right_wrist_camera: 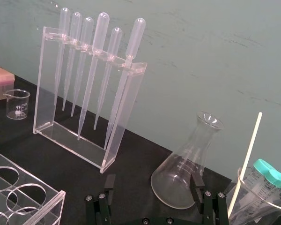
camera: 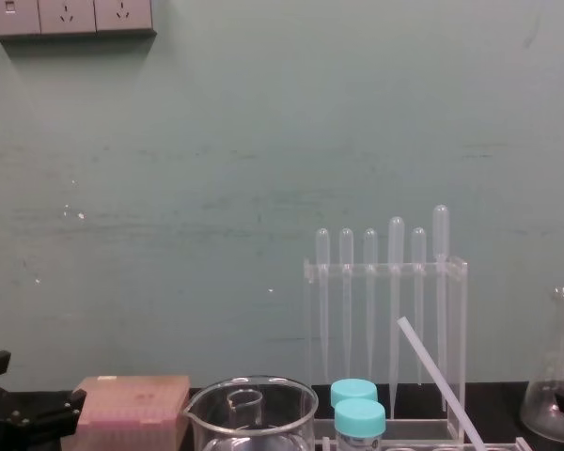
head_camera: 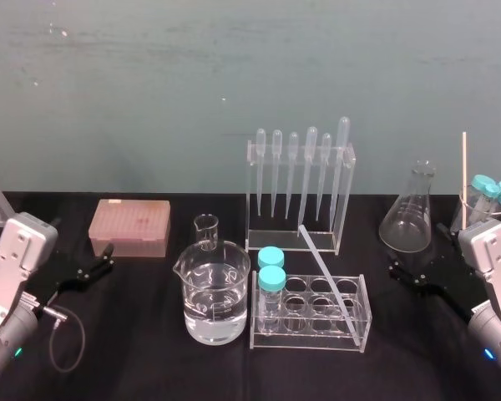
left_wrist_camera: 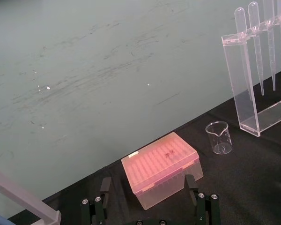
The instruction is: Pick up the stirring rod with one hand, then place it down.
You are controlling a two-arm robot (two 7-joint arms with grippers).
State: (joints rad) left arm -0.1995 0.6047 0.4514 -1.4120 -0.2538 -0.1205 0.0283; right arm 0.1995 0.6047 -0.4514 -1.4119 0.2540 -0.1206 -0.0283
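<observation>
your left gripper (left_wrist_camera: 147,183) sits near the bench's (head_camera: 150,359) left edge. its fingers are spread wide with nothing between them, and it faces the pink tip box (head_camera: 129,227) at the back left. your right gripper (right_wrist_camera: 152,180) sits near the right edge, just as wide open and empty, pointed at the flask (head_camera: 409,219). the rod (head_camera: 326,277) is in neither. it leans in the tube rack (head_camera: 305,342) at the front middle of the bench. its lower end is down at the rack's front right corner, and its upper end tilts back and left toward the pipette stand (head_camera: 301,188). you cannot tell whether it touches the stand. two blue-capped tubes (head_camera: 271,269) stand at the rack's left end. a beaker (head_camera: 217,296) of water sits just beside the rack on its left.
</observation>
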